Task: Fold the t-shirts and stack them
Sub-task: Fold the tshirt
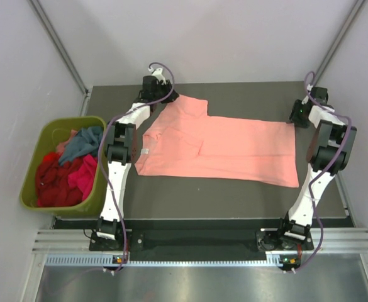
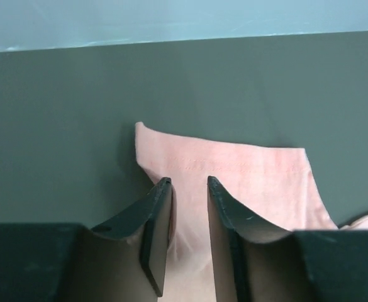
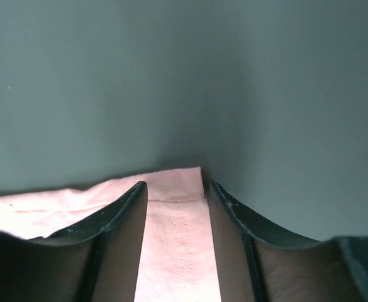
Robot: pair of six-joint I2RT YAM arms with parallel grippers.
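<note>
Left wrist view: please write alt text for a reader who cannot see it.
The left end effector, its dark jaws apart, stands over the far edge of a pink shirt lying on a dark table.

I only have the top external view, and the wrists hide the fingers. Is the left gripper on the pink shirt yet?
Observer: Not gripping. In the left wrist view the left gripper is open, with its fingertips on either side of a strip of the pink shirt near a corner.
Operator: And the right one?
Observer: The right gripper is open too. It straddles the shirt's stitched hem right at a corner.
Operator: Is any cloth lifted on the left?
Observer: No. Ahead of the left fingers the cloth lies flat on the table.
</note>
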